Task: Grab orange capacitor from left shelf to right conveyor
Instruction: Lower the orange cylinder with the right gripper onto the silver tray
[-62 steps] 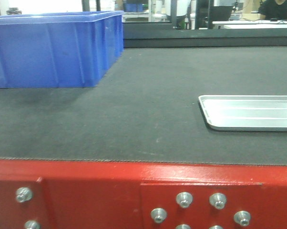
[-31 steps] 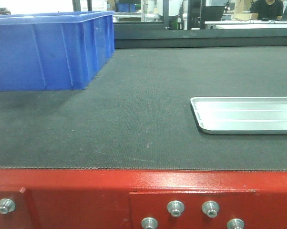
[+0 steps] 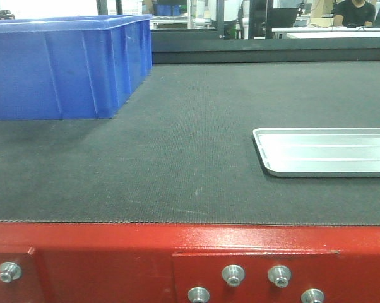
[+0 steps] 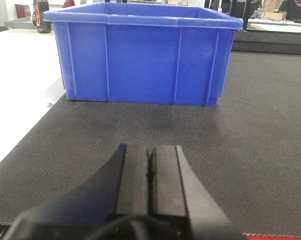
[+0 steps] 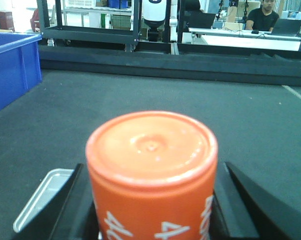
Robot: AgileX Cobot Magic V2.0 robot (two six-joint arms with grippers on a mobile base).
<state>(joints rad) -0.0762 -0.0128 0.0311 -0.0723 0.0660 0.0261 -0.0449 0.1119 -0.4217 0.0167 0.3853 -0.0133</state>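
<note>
At the far left of the front view, a blue bin [image 3: 64,66] is seen standing on the dark belt of the right conveyor [image 3: 190,164]. The conveyor's red frame [image 3: 114,252], studded with silver bolts [image 3: 233,274], is shown along the near edge. A silver tray [image 3: 329,151] is laid on the belt at the right. The grippers are shown by the wrist views alone.

In the left wrist view, the left gripper [image 4: 150,167] is seen with its fingers pressed together on nothing, pointed at the bin's near wall. Only in the right wrist view is the orange capacitor [image 5: 151,165] shown. It is clamped upright between the fingers of the right gripper [image 5: 153,215] over the belt, with white numerals partly visible on its side. The tray's corner is seen at its near left. Whether its base is touching the belt cannot be told.
</note>
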